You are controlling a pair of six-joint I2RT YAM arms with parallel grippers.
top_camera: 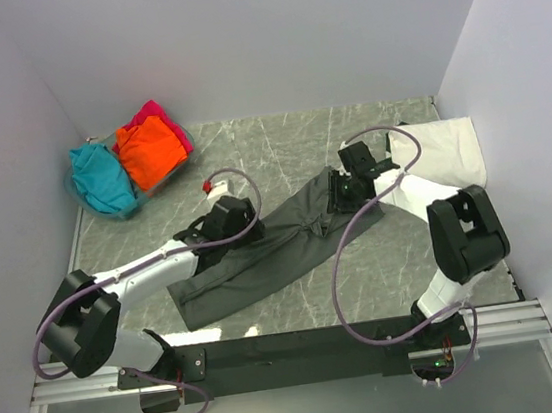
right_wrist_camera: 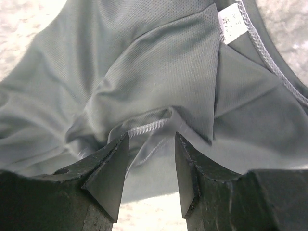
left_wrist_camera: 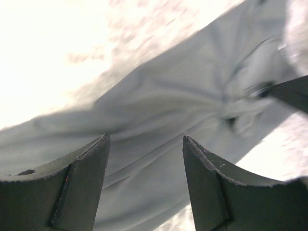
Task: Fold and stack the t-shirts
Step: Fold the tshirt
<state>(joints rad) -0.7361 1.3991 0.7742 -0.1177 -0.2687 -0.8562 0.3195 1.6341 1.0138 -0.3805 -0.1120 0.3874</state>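
Dark grey cloth t-shirt (top_camera: 280,241) — limp, light, best pinched at a stitched hem (right_wrist_camera: 149,126); left claw (left_wrist_camera: 144,138), right claw (right_wrist_camera: 151,135) both gape empty.

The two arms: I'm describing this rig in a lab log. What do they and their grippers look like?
Both the left arm and right arm have white links between bulky black joints, each trailed by a looping mauve cable. The left gripper and right gripper each end in two dark, wedge-shaped fingers with rough edges. A small red part shows by the left wrist.
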